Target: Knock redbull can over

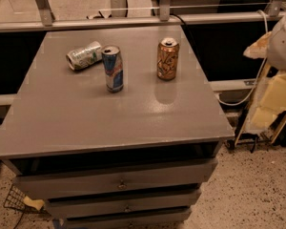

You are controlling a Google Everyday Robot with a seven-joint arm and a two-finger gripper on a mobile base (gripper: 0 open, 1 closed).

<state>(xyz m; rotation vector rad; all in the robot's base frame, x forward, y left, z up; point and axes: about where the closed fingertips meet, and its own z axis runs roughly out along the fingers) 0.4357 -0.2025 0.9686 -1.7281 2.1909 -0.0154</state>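
The redbull can (114,68) is slim, blue and silver with red markings, and stands upright on the grey table top (109,123), left of centre towards the back. My gripper (274,101), pale cream below a white arm part (283,37), hangs off the table's right side. It is well to the right of the can and does not touch it or the table.
An orange-brown can (168,58) stands upright to the right of the redbull can. A silver-green can (84,55) lies on its side just behind and left of it. Drawers (119,182) are below the top. A metal rail (133,20) runs behind the table.
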